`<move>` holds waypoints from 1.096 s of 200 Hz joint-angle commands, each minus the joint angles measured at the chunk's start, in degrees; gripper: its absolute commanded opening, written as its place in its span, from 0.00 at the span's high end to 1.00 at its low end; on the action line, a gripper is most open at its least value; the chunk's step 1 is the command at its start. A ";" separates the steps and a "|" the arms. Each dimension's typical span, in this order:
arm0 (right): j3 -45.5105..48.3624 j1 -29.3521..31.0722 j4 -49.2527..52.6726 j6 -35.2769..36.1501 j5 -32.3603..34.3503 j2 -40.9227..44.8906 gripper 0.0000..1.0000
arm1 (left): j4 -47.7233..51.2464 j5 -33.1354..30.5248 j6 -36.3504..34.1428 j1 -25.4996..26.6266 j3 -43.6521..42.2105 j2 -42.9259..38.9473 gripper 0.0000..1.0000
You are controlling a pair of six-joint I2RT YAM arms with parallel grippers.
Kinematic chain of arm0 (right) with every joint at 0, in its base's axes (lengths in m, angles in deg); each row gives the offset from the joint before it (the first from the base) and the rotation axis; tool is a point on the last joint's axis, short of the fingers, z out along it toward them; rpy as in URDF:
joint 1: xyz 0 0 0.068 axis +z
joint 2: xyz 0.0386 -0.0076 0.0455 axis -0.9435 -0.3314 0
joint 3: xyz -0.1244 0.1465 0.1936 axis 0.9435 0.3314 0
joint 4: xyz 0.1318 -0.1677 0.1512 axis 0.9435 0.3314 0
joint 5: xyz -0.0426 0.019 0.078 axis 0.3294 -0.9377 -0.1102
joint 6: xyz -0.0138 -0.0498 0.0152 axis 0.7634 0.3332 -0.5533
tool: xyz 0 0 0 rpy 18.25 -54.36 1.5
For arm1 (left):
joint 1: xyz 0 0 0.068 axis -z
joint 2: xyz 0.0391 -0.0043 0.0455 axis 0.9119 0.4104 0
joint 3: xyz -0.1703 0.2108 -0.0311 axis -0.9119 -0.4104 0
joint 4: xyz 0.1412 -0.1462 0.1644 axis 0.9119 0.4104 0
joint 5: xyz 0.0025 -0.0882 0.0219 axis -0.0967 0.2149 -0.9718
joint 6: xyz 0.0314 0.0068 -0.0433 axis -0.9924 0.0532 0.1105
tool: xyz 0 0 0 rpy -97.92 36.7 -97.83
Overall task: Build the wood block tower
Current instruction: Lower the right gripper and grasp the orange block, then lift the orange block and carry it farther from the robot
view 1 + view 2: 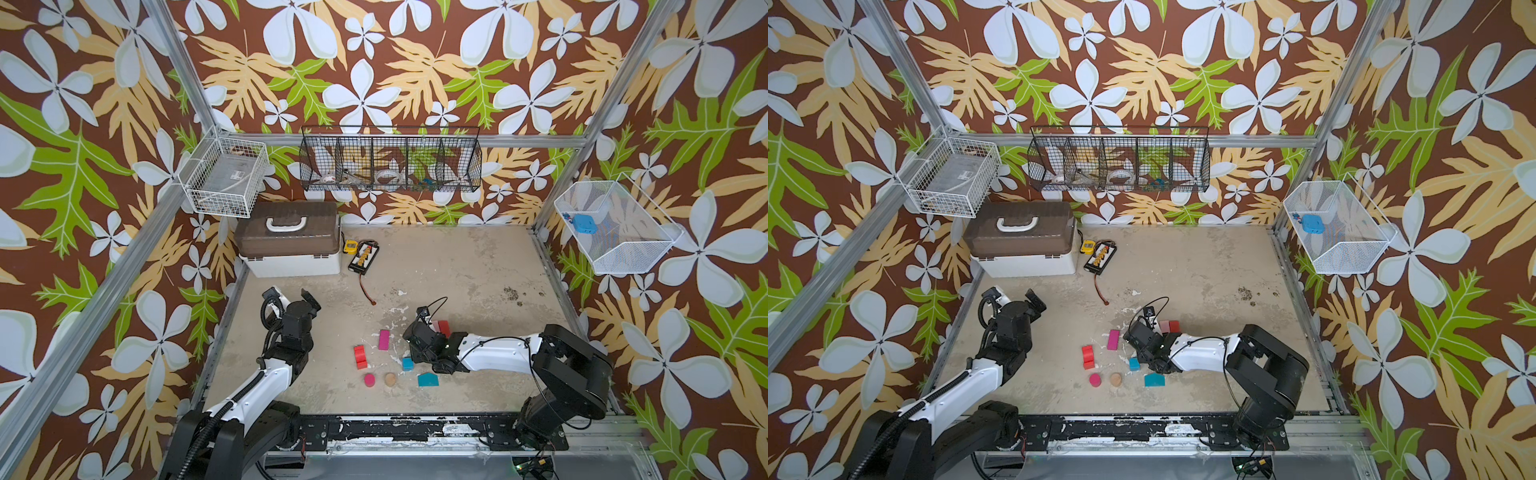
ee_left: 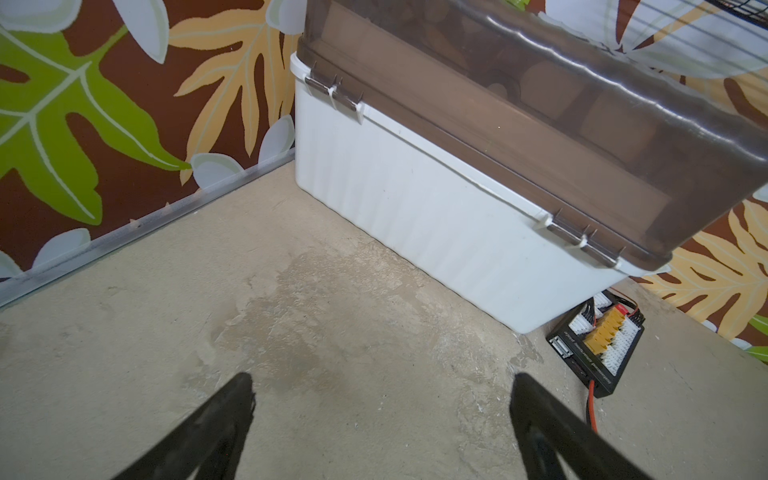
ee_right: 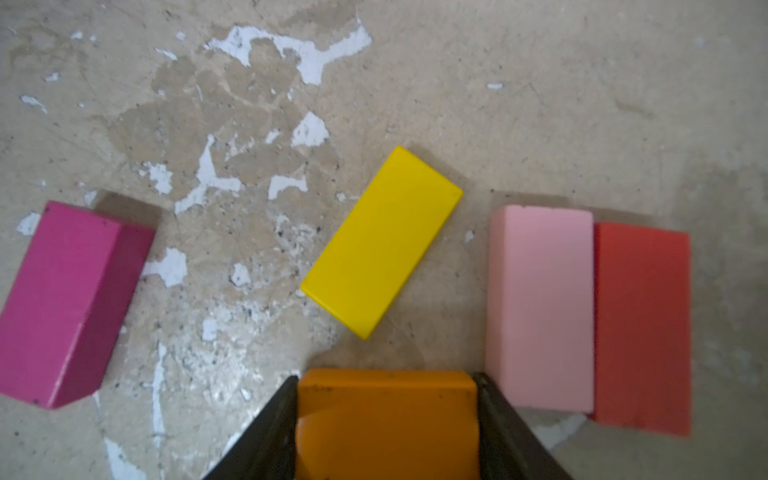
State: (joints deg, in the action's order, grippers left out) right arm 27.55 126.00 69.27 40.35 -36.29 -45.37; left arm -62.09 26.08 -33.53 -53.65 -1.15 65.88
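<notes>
Orange block [image 3: 386, 419] is clamped in the jaws of the right gripper [image 3: 386, 376], low over the tabletop [image 3: 540, 104], near the yellow brick [image 3: 380, 243] and pink brick [image 3: 540, 307]. No tower is yet stacked; a straight lift and square placing are judged next. Left gripper [image 2: 382, 378] is held spread, empty. No writing is legible.

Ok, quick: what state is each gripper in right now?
Left gripper: open, holding nothing.
Right gripper: closed on the orange block.
</notes>
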 commanded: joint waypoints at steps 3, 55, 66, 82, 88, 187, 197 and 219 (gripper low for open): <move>2.18 0.01 3.70 -1.70 1.53 3.87 0.43 | -0.51 -0.83 0.22 0.00 -0.02 0.02 0.03; 8.43 -1.42 4.50 -2.58 3.67 12.57 0.44 | -0.77 -0.77 0.22 -0.05 -0.37 -0.53 0.03; 9.94 -3.15 3.28 -2.07 2.39 13.25 0.45 | -0.80 -0.81 0.21 0.00 -0.53 -0.72 0.03; 11.64 -6.07 2.21 -1.52 1.31 13.86 0.46 | -0.95 -0.84 0.25 -0.05 -0.75 -1.06 0.03; 12.03 -6.87 2.13 -1.23 1.28 13.97 0.46 | -1.04 -0.87 0.22 -0.06 -0.80 -1.14 0.03; 6.46 -17.84 -0.98 1.93 -0.33 6.15 0.47 | -1.05 -0.88 0.31 -0.01 -1.01 -1.40 0.02; 5.05 -17.82 -0.92 2.16 0.25 5.08 0.47 | -1.12 -0.88 0.31 -0.01 -0.99 -1.46 0.02; 1.86 -18.28 0.03 2.19 0.71 2.65 0.47 | -0.96 -0.88 0.33 -0.07 -0.81 -1.11 0.02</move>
State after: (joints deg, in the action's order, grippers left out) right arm 32.03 108.21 68.42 41.75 -36.25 -40.89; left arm -62.29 26.08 -33.55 -53.65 -2.11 64.52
